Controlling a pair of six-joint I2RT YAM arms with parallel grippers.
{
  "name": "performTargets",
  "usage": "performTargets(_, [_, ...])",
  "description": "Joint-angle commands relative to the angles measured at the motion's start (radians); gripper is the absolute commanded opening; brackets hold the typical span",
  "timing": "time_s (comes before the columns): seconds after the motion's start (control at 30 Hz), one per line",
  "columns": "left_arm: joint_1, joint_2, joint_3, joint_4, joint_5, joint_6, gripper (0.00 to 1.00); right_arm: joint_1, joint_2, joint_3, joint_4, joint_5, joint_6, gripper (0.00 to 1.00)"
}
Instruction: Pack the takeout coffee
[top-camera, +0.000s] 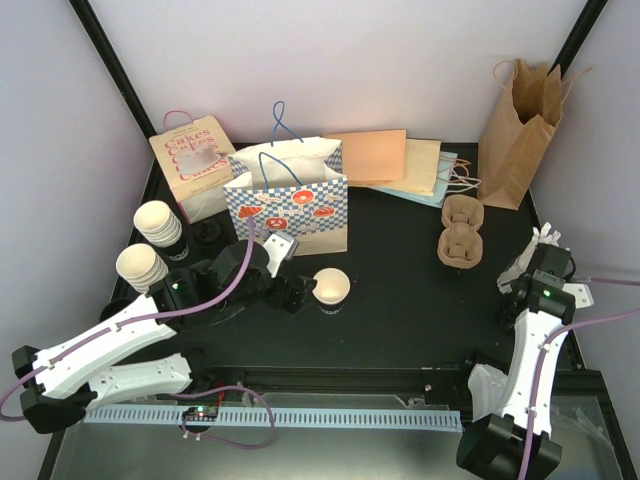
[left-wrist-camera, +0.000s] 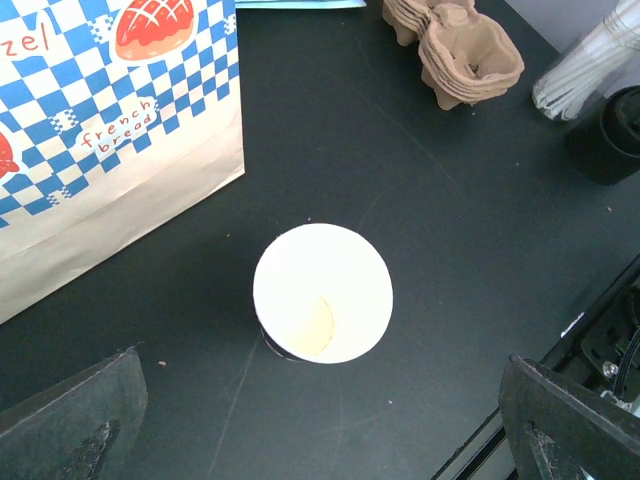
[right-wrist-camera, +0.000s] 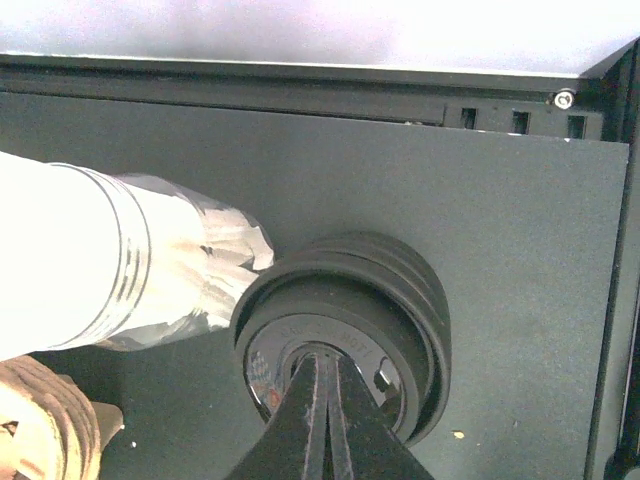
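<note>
The left end effector (left-wrist-camera: 318, 405) hangs with its fingers spread wide, holding nothing. A single open cup (left-wrist-camera: 322, 292) stands upright on the table (left-wrist-camera: 430, 200) just ahead of it, centred between the two fingers and not touched. The right end effector (right-wrist-camera: 325, 375) is pinched fully together and empty, its tips over the middle of a stack of black lids (right-wrist-camera: 345, 290); whether they touch the top lid I cannot tell.

This looks like the cup-and-lid step. The cup is bare, so the next move probably calls for the left fingers to drop around its ribbed wall and close gently, since paper crushes.

A checkered bag (left-wrist-camera: 110, 150) stands ahead and left of the left end effector, near the cup. Ahead and right the table is open up to the pulp carrier trays (left-wrist-camera: 465, 55). A white wrapped bundle (right-wrist-camera: 110, 260) lies against the lids, left of the right end effector.
</note>
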Motion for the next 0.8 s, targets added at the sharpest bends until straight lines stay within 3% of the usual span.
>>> performTargets(0.0, [0.006,-0.006,0.026,-0.008,-0.012,-0.009,0.99,-0.005,0.010,0.040,0.010,0.046,-0.016,0.01])
performTargets(0.77, [0.006,-0.007,0.029,-0.016,-0.013,-0.008,0.99,-0.006,0.035,0.010,0.052,0.062,-0.016,0.01])
